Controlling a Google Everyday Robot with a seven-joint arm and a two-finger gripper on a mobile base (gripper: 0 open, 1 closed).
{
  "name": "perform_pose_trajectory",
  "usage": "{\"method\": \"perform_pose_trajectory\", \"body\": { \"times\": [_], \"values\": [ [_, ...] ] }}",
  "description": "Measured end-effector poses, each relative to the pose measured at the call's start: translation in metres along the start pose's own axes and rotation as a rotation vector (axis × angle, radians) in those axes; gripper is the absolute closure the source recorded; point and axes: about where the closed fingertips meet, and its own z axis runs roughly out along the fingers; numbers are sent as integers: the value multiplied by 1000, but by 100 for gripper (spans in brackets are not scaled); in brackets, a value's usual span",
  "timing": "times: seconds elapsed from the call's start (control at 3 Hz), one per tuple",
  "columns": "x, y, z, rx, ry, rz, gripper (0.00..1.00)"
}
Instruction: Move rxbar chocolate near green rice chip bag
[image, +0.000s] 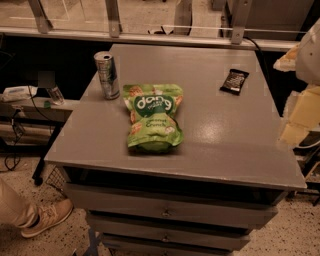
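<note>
Grey worktop (225, 145) on a cabinet with drawers fills most of my view, with a railing and glass behind it and speckled floor below. I take the green rice chip bag (154, 117) as my reference. It lies flat near the middle of the worktop, printed side up. The rxbar chocolate (234, 81) lies well apart from the bag, to its right and farther back, flat and a little turned, with nothing holding it. A silver can (106, 75) stands upright just beside the bag's back left corner. Left of the bag and lower, on the floor, I see a person's shoe (46, 217).

The pincer (299, 120) is, I believe, the pale blurred shape at the right edge of my view, farther right of the bag than the bar is. Whether it is spread or pressed together I cannot tell. I judge the task is at its beginning: the bar must first be reached.

Several things could go wrong from here. The bar is thin and lies flat, so the pincer may slide over the wrapper, or push the bar away from the bag toward the worktop edge, instead of taking it. A descent too deep would strike the worktop. On the way to the bag, a low pass could shove the puffy bag against the can and tip the can. A late release could also put the bar on top of the bag, not beside it.
</note>
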Motion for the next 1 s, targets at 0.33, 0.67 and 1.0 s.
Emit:
{"method": "perform_pose_trajectory", "body": {
  "times": [0.33, 0.67, 1.0],
  "values": [
    [0, 0, 0, 0, 0, 0, 0],
    [1, -20, 12, 35, -56, 60, 0],
    [6, -53, 44, 75, -184, 203, 0]
  ]
}}
